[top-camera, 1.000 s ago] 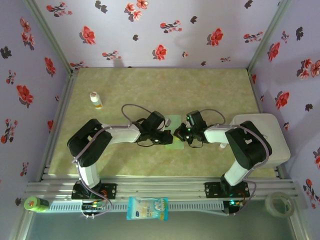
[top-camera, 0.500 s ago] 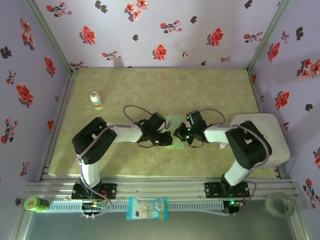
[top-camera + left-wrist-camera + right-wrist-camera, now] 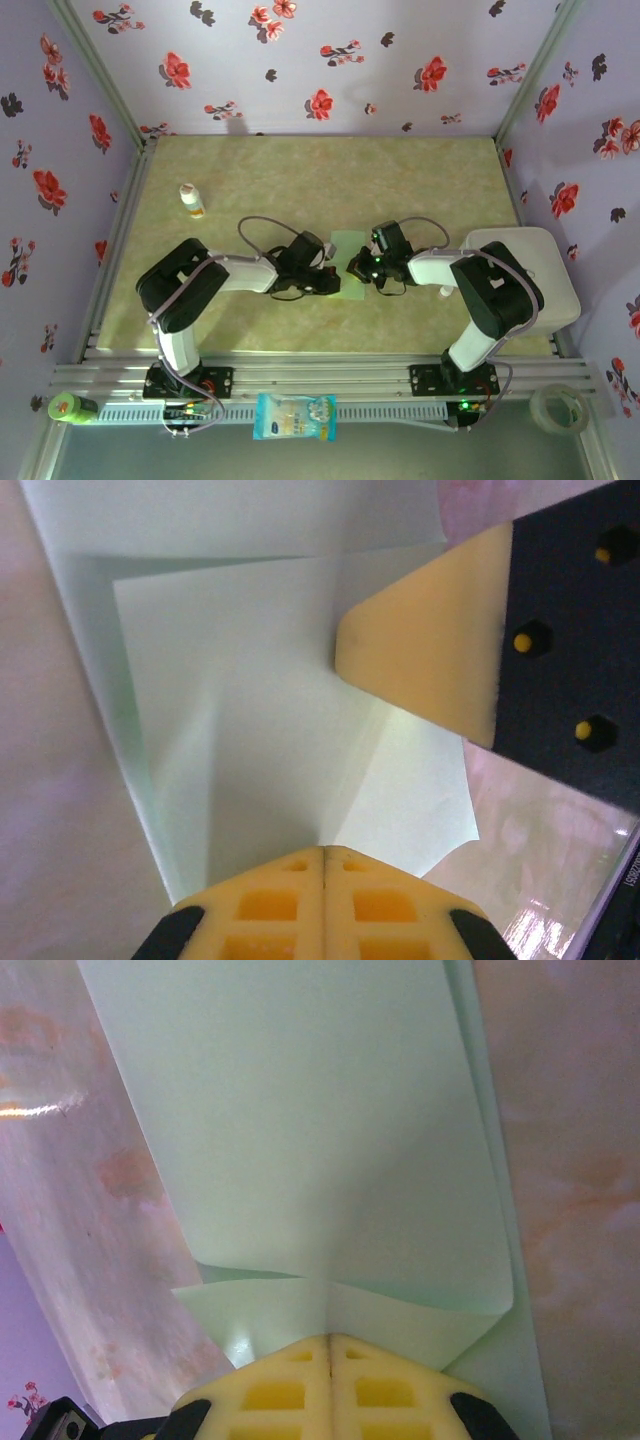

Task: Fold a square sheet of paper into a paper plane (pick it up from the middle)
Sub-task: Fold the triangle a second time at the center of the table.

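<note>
The square sheet of paper [image 3: 346,245] lies partly folded at the table's middle, pale mint green, between my two grippers. In the left wrist view the sheet [image 3: 250,670] shows layered flaps and creases that run to my left gripper [image 3: 323,851], whose yellow fingertips are shut and rest on it. The right gripper's finger [image 3: 425,645] touches the sheet from the right side. In the right wrist view my right gripper [image 3: 330,1338] is shut, its tips on a turned-over flap of the sheet [image 3: 300,1130]. From above, the left gripper [image 3: 333,280] and right gripper [image 3: 357,268] nearly face each other.
A small white bottle [image 3: 190,200] stands at the left back. A white box [image 3: 545,280] sits at the right edge. Along the front rail lie a white-and-blue packet [image 3: 295,415], a tape roll [image 3: 557,408] and a green object [image 3: 68,408].
My left gripper has come down a little at the sheet, staying shut. The right arm has hardly moved.
</note>
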